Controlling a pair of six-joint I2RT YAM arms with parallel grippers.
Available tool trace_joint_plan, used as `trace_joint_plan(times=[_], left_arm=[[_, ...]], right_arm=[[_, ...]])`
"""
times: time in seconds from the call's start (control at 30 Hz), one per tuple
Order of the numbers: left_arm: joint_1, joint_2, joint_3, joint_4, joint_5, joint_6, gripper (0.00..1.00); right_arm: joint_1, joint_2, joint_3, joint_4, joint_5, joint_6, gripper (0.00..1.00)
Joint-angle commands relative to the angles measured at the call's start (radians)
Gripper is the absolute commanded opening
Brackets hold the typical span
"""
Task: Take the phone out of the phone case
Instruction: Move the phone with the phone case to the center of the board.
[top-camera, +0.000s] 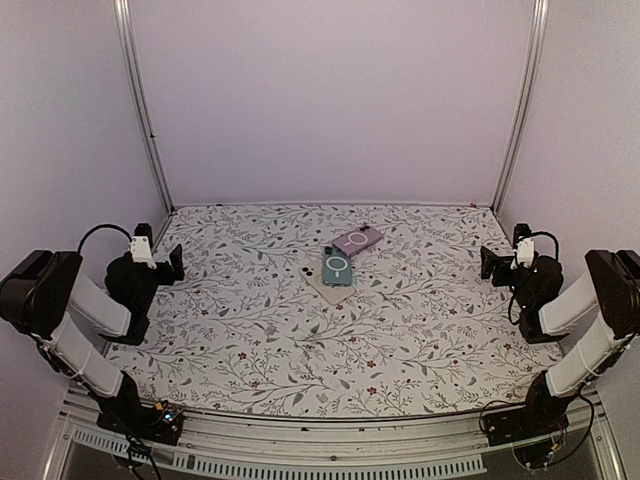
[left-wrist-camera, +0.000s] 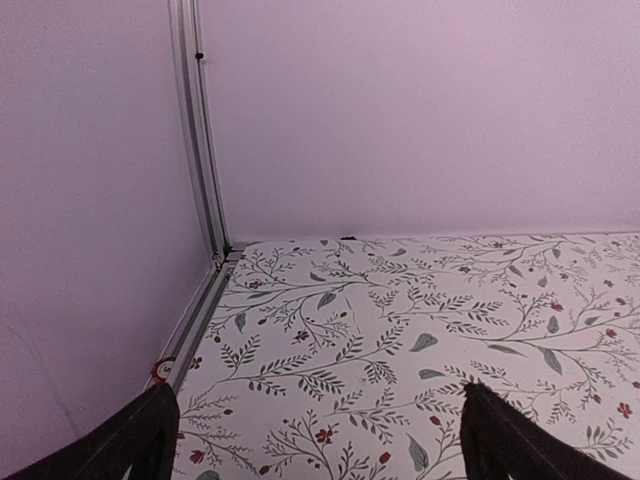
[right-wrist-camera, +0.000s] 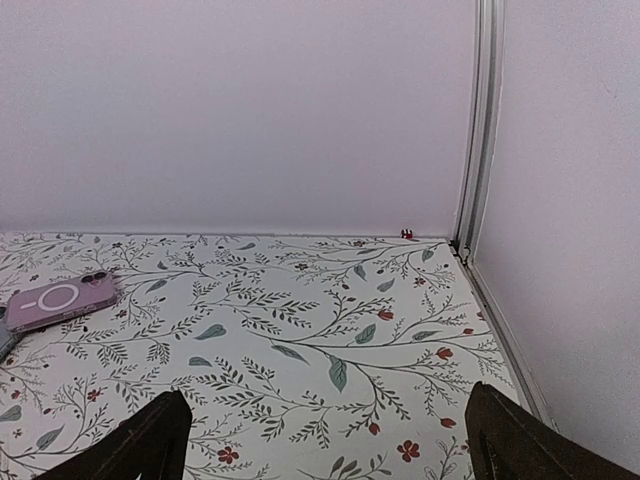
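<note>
I see left claw (top-camera: 173, 262) and right claw (top-camera: 490, 263) both released, holding nothing. Teal phone case (top-camera: 337, 267) overlaps cream phone (top-camera: 316, 281); purple case (top-camera: 358, 240) just beyond.

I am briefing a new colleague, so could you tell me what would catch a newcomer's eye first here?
The flowery table fills the view, with three phones huddled at its middle: a teal phone lying partly on a cream phone, a purple phone just behind. The left claw and right claw stand open at the sides, touching nothing.
</note>
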Motion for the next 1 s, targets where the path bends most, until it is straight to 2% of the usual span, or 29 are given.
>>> trace_joint_plan(times=[0.0,0.4,0.5,0.73,0.9,0.97], left_arm=[[0.000,0.010,0.012,0.001,0.001,0.010,0.99],[0.000,0.008,0.010,0.004,0.003,0.012,0.99],[-0.004,-0.041,0.043,-0.090,0.022,0.024,0.99],[-0.035,-0.261,0.171,-0.441,-0.067,0.004,0.99],[-0.039,-0.392,0.304,-0.710,-0.175,-0.065,0.99],[-0.039,-0.433,0.376,-0.841,-0.202,-0.088,0.99]], right_arm=[[-0.004,0.003,0.012,0.028,-0.005,0.004,0.99],[-0.004,0.003,0.012,0.024,0.002,0.006,0.99],[-0.002,-0.002,0.014,0.019,-0.008,0.000,0.99],[0.002,-0.162,0.117,-0.298,0.033,0.009,0.99],[0.002,-0.228,0.314,-0.635,0.020,0.090,0.99],[0.004,-0.224,0.441,-0.781,0.055,0.137,0.99]])
